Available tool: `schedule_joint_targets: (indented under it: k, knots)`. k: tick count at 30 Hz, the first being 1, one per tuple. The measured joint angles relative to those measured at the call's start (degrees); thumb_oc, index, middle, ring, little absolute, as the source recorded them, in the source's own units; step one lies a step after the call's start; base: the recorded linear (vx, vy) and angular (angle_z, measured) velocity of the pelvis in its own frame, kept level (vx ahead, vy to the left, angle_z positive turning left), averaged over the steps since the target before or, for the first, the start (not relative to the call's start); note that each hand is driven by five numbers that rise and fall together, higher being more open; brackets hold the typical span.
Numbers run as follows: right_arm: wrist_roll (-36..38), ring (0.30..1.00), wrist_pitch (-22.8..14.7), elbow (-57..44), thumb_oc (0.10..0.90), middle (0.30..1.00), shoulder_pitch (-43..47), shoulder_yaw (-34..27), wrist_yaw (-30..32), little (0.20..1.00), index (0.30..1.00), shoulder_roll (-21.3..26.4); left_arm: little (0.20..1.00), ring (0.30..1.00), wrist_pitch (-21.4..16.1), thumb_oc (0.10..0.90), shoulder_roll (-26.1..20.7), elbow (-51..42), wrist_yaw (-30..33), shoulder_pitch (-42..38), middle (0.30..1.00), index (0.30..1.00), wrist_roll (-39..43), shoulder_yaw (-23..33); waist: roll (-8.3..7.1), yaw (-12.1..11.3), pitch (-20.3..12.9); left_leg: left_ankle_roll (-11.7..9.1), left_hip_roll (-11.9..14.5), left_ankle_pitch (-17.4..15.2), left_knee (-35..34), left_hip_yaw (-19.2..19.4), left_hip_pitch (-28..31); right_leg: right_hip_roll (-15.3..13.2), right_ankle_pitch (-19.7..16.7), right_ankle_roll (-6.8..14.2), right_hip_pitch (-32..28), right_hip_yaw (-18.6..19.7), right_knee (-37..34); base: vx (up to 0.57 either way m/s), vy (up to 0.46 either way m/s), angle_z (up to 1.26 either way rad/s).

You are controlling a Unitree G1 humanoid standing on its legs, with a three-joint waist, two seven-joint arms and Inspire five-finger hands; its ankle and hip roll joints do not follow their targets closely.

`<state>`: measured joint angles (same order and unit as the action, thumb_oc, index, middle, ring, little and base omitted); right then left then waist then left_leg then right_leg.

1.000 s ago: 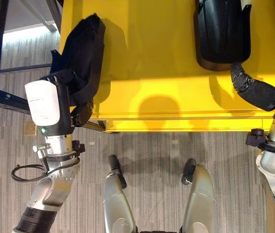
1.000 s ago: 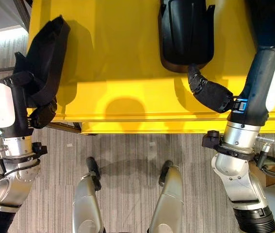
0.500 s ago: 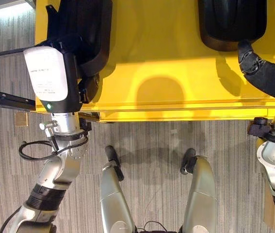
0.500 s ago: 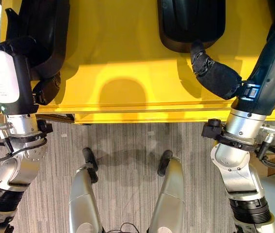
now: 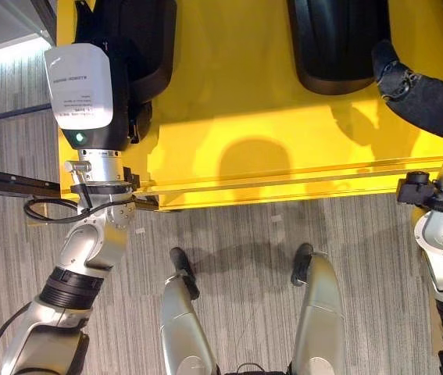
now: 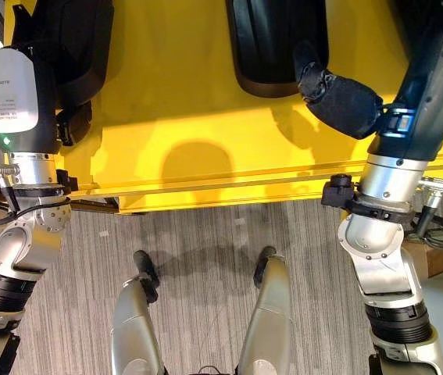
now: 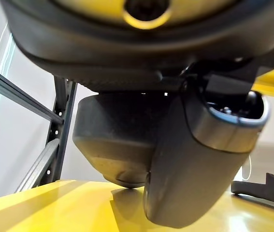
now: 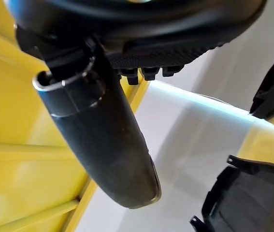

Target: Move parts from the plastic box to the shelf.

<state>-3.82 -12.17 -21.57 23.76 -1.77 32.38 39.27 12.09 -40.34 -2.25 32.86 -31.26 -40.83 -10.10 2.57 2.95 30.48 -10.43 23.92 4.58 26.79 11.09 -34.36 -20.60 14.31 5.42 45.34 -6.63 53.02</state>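
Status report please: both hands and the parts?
Left hand on black moulded plastic part, grip hidden. Right hand open beside second black part. Both on yellow shelf.

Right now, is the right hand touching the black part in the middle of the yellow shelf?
No: in the right eye view the right hand has its thumb tip above the black part on the yellow shelf.

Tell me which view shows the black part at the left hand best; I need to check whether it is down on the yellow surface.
The left wrist view: the black part shows past the left hand, its rounded end meeting the yellow surface. Both eye views show it from above, partly covered by the arm, so contact cannot be judged there. The right wrist view shows different black parts.
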Motion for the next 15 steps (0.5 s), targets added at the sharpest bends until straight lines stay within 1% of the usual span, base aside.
schedule_joint_targets:
  k: [4,7,11,12,13,14,15]
  knots:
    - [-0.02,1.000,1.09,0.00,0.900,1.000,0.11,1.12,-1.34,1.000,1.000,0.01,0.300,0.300,0.96,0.400,-1.22,2.19,-1.60,-2.98,0.300,0.300,0.30,-1.48,0.00,0.22,0.00,-0.01,0.01,0.00,-0.10,0.54,0.79,0.14,-0.15,0.07,-0.14,0.62,0.01,0.04,0.025,-0.05]
    - [0.59,1.000,2.36,0.01,0.900,1.000,0.31,1.26,-2.13,1.000,1.000,0.05,0.300,0.300,1.71,0.400,-1.60,5.06,-2.89,-6.35,0.300,0.300,3.54,-1.99,0.01,0.42,-0.01,-0.01,0.07,-0.01,-0.23,1.29,1.77,0.35,-0.25,0.14,-0.37,1.18,-0.05,0.05,0.015,-0.08]
    - [0.62,1.000,2.74,0.02,0.900,1.000,0.34,1.27,-2.25,1.000,1.000,0.10,0.300,0.300,1.74,0.400,-1.55,4.87,-3.78,-6.45,0.300,0.300,4.51,-1.97,0.01,0.84,0.00,-0.01,0.15,0.00,-0.23,1.30,1.84,0.49,-0.29,0.10,-0.43,1.16,-0.10,0.00,0.000,0.00]
    - [0.62,1.000,2.82,0.02,0.900,1.000,0.33,1.28,-2.37,1.000,1.000,0.10,0.407,0.407,1.81,0.476,-1.53,4.72,-4.44,-6.34,0.407,0.407,4.49,-1.96,0.01,0.82,0.00,-0.01,0.15,-0.01,-0.25,1.28,1.94,0.49,-0.33,0.11,-0.63,1.12,-0.22,0.00,0.000,0.00]
    - [0.62,1.000,2.86,0.02,0.900,1.000,0.34,1.30,-2.43,1.000,1.000,0.10,0.736,0.736,1.93,0.712,-1.48,4.55,-4.95,-6.38,0.736,0.736,4.49,-1.96,0.01,0.80,0.00,-0.07,0.15,-0.05,-0.25,1.28,2.08,0.49,-0.36,0.16,-0.85,1.09,-0.33,0.00,0.000,0.00]
    - [0.62,1.000,2.86,0.02,0.900,1.000,0.34,1.30,-2.45,1.000,1.000,0.10,1.000,1.000,1.99,0.900,-1.46,4.44,-5.27,-6.41,1.000,1.000,4.49,-1.96,0.01,0.78,0.00,-0.08,0.15,-0.08,-0.25,1.29,2.15,0.49,-0.38,0.18,-0.96,1.07,-0.39,0.00,0.000,0.00]
    - [0.62,1.000,2.88,0.02,0.900,1.000,0.34,1.31,-2.46,1.000,1.000,0.10,1.000,1.000,2.01,0.900,-1.43,4.24,-6.56,-6.46,1.000,1.000,4.50,-1.95,0.01,0.72,-0.01,-0.09,0.15,-0.14,-0.26,1.32,2.36,0.50,-0.40,0.22,-1.23,1.05,-0.54,0.00,0.000,0.00]
